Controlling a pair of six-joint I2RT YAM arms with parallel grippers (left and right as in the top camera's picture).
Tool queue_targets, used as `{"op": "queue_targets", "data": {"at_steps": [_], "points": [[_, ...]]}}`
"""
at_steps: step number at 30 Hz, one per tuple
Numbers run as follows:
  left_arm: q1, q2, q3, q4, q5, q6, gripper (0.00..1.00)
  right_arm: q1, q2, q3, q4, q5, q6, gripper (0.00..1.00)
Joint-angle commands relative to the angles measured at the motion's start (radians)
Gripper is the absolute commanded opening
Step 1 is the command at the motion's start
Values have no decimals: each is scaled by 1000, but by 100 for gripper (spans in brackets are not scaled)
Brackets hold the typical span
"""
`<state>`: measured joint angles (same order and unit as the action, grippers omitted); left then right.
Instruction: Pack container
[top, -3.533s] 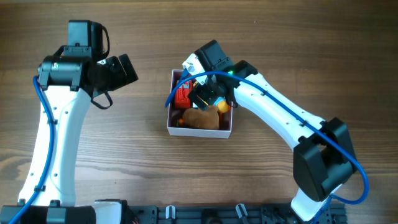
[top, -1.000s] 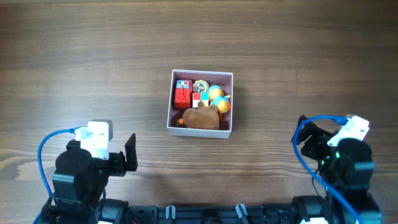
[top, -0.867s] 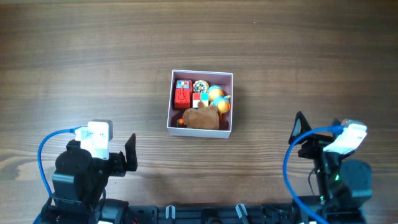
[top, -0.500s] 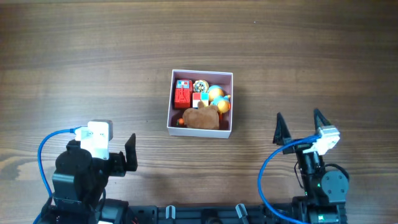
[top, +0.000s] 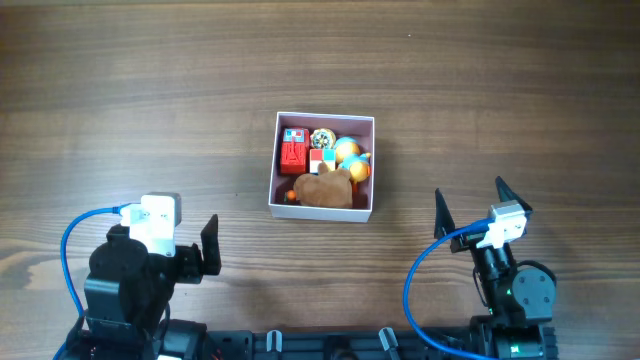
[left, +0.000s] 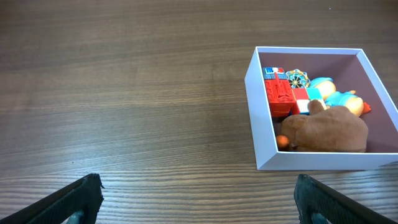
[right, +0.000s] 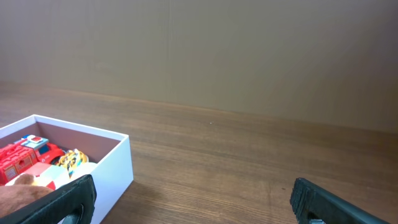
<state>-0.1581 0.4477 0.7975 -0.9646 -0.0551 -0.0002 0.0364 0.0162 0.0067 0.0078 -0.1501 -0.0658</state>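
The container (top: 272, 166), a square white-walled box with a dusty pink inside, sits at the table's middle. It holds a red truck (top: 293, 152), a brown plush (top: 323, 188) and several small orange and teal toys (top: 350, 158). My left gripper (top: 208, 248) is open and empty at the front left, well short of the box. My right gripper (top: 469, 197) is open and empty at the front right. The left wrist view shows the container (left: 323, 160) ahead to the right of the spread fingers (left: 199, 199). The right wrist view shows its corner (right: 112, 165) at the left, fingers (right: 193, 200) wide apart.
Both arms are folded back over their bases at the table's front edge. The wooden tabletop (top: 150, 120) surrounds the box. A plain brown wall (right: 249, 50) stands behind the table's far edge.
Both arms have left the container area and folded back to the front edge. In the last second the right gripper swung left and settled with its fingers spread. The left arm stayed still.
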Motion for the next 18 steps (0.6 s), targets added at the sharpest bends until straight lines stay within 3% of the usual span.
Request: {"op": "queue_targets", "data": {"at_steps": [1, 18], "points": [[-6, 0, -2, 3, -10, 19, 100, 5, -13, -2, 5, -16, -6, 100], [25, -33, -2, 3, -5, 19, 100, 5, -13, -2, 5, -16, -6, 100]]}}
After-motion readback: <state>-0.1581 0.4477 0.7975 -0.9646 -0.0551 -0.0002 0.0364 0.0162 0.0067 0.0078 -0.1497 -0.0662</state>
